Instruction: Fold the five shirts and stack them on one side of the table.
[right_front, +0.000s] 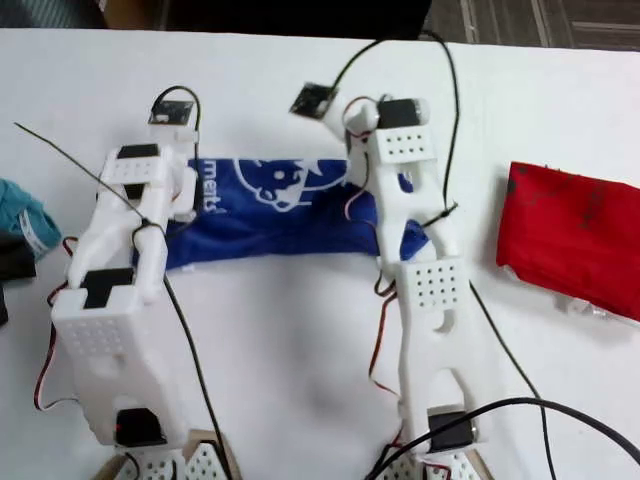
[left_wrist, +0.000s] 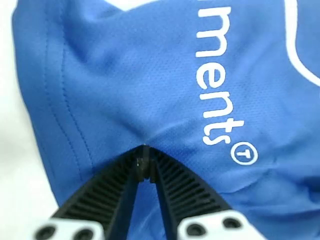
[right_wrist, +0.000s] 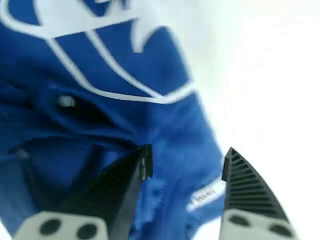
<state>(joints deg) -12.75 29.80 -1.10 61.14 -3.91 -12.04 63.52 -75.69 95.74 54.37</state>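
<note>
A blue shirt (right_front: 270, 215) with white print lies bunched in a long band across the middle of the table. My left gripper (right_front: 188, 198) is at the shirt's left end. In the left wrist view it (left_wrist: 145, 167) is shut, pinching a puckered fold of the blue shirt (left_wrist: 150, 90) beside the white lettering. My right gripper (right_front: 362, 172) is at the shirt's right end. In its own view it (right_wrist: 187, 165) stands open over the blue shirt (right_wrist: 100, 115), near an edge with a small white label (right_wrist: 204, 198). A folded red shirt (right_front: 572, 238) lies at the right side.
A teal garment (right_front: 24, 216) and a dark object (right_front: 12, 262) sit at the left edge. Black cables (right_front: 452, 110) run over the white table (right_front: 290, 340) behind and beside the right arm. The table's far edge (right_front: 250, 34) is just behind the arms.
</note>
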